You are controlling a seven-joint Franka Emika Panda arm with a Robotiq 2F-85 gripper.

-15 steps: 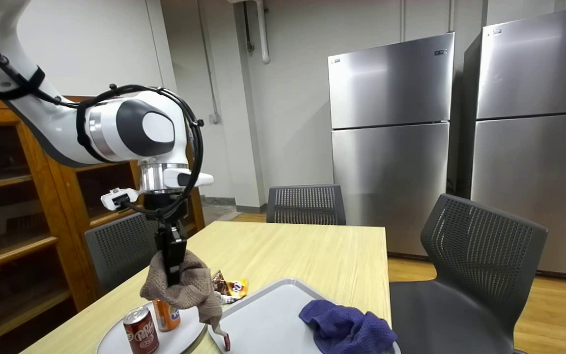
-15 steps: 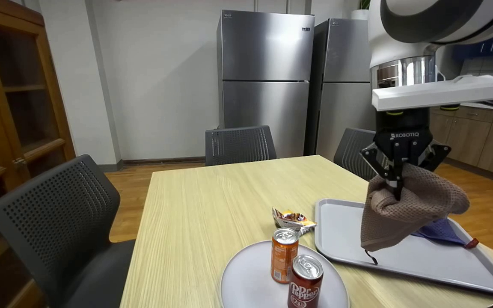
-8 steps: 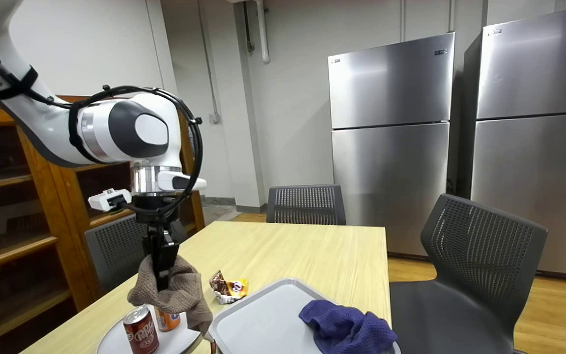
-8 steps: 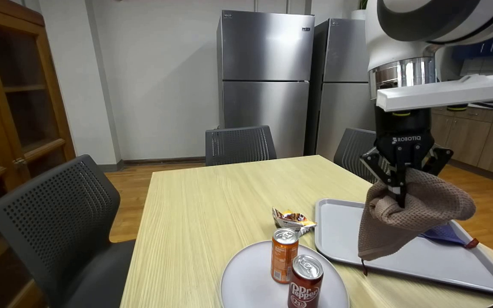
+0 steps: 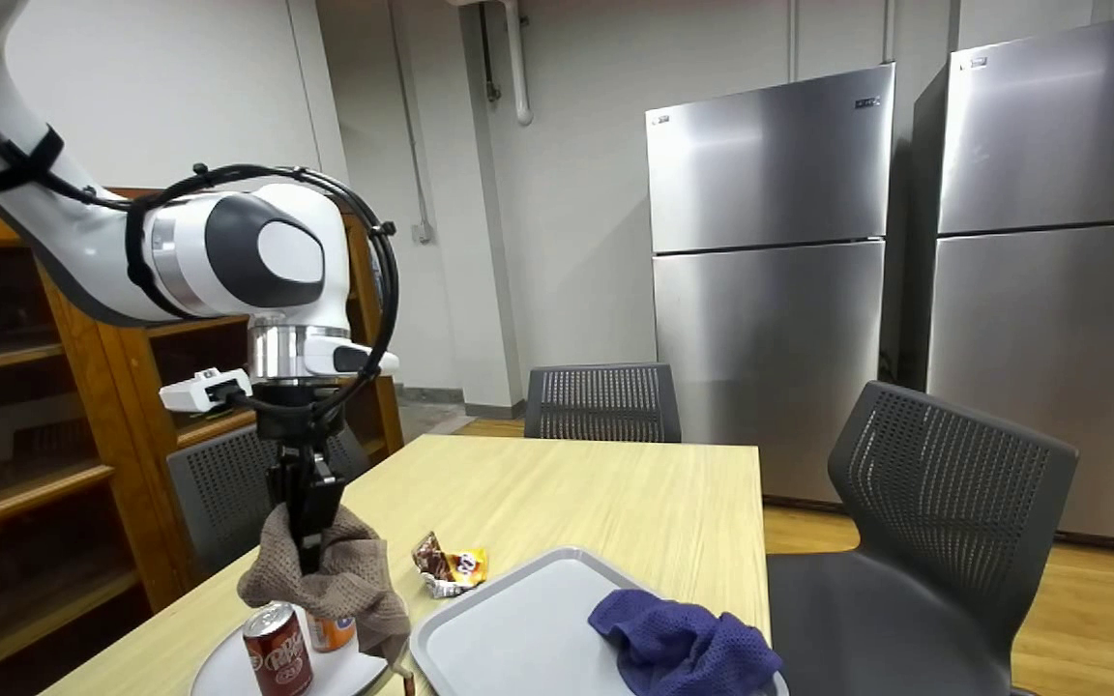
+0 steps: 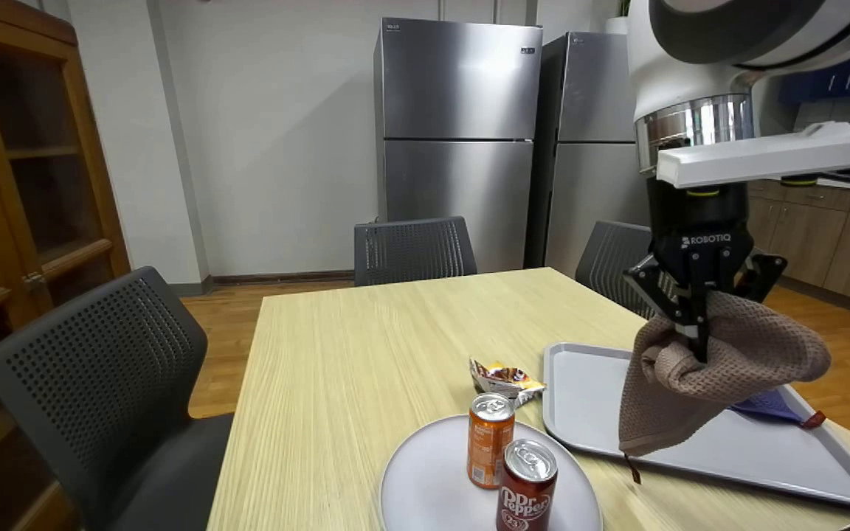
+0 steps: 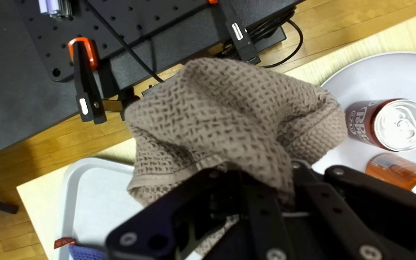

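My gripper (image 6: 696, 350) is shut on a brown waffle-weave cloth (image 6: 753, 358) and holds it up above the table. The cloth hangs in folds, with a corner and small tag drooping over the near edge of the grey tray (image 6: 750, 464). In the wrist view the cloth (image 7: 222, 115) covers the fingertips. A round plate (image 6: 425, 479) bears a Dr Pepper can (image 6: 524, 490) and an orange can (image 6: 490, 442), both upright. In an exterior view the cloth (image 5: 354, 585) partly hides the orange can (image 5: 332, 634). A purple cloth (image 5: 688, 643) lies crumpled on the tray.
A crumpled snack wrapper (image 6: 506, 380) lies on the table (image 6: 366, 346) between plate and tray. Grey chairs (image 5: 934, 512) stand round the table. In the wrist view, a black mounting surface (image 7: 9, 79) with clamps and cables lies beyond the table edge.
My gripper and the brown cloth have moved left and slightly down in an exterior view, uncovering the wrapper and tray corner there. The cans, plate, tray and purple cloth have not moved.
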